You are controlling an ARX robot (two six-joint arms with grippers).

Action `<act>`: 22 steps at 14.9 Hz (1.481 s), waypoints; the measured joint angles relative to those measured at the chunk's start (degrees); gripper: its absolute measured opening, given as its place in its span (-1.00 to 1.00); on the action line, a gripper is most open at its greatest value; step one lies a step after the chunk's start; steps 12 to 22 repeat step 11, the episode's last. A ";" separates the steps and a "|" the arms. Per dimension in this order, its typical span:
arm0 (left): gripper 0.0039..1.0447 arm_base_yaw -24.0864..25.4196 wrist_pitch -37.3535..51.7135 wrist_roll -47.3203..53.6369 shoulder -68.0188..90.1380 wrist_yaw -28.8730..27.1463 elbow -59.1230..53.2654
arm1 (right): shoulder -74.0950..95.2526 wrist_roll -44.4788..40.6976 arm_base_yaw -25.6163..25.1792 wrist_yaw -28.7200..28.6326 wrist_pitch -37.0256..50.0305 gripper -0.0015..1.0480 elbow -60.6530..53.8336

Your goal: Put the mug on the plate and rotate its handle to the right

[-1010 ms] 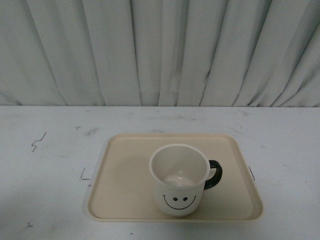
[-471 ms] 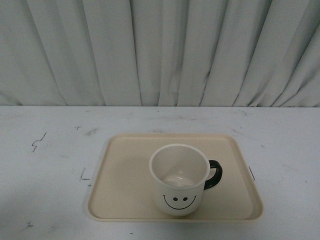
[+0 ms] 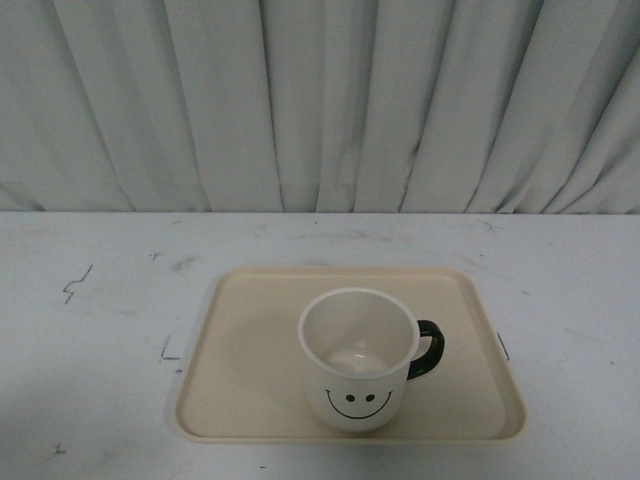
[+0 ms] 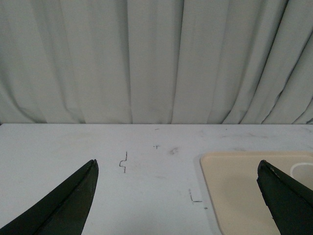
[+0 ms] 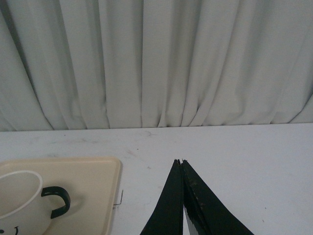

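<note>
The white mug [image 3: 358, 360] stands upright on the beige plate [image 3: 250, 350], near its front middle, smiley face toward me. Its black handle [image 3: 428, 349] points right. No gripper shows in the front view. In the left wrist view my left gripper [image 4: 177, 169] is open and empty, over the table to the left of the plate [image 4: 239, 191]. In the right wrist view my right gripper [image 5: 180, 161] is shut and empty, over the table to the right of the plate [image 5: 98, 181]; the mug [image 5: 19, 196] and handle [image 5: 57, 200] show there too.
The white table [image 3: 90, 330] carries small black marks, among them corner marks [image 3: 168, 352] beside the plate. A pleated white curtain [image 3: 320, 100] hangs behind the table's far edge.
</note>
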 joint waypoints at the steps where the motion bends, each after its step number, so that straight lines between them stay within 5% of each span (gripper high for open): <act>1: 0.88 0.02 0.00 0.00 0.00 0.00 0.00 | -0.92 0.00 0.00 0.00 -0.98 -0.96 0.00; 6: 0.88 0.02 -0.02 0.00 0.00 0.02 0.00 | -11.54 -0.04 0.00 -0.17 -12.22 -0.89 0.00; 11: 0.88 0.02 0.00 0.00 0.00 0.00 0.00 | -11.52 -0.02 0.00 -0.17 -12.13 0.42 0.00; 22: 0.88 0.02 0.00 0.00 0.00 0.00 0.00 | -11.52 -0.02 0.00 -0.17 -12.13 0.42 0.00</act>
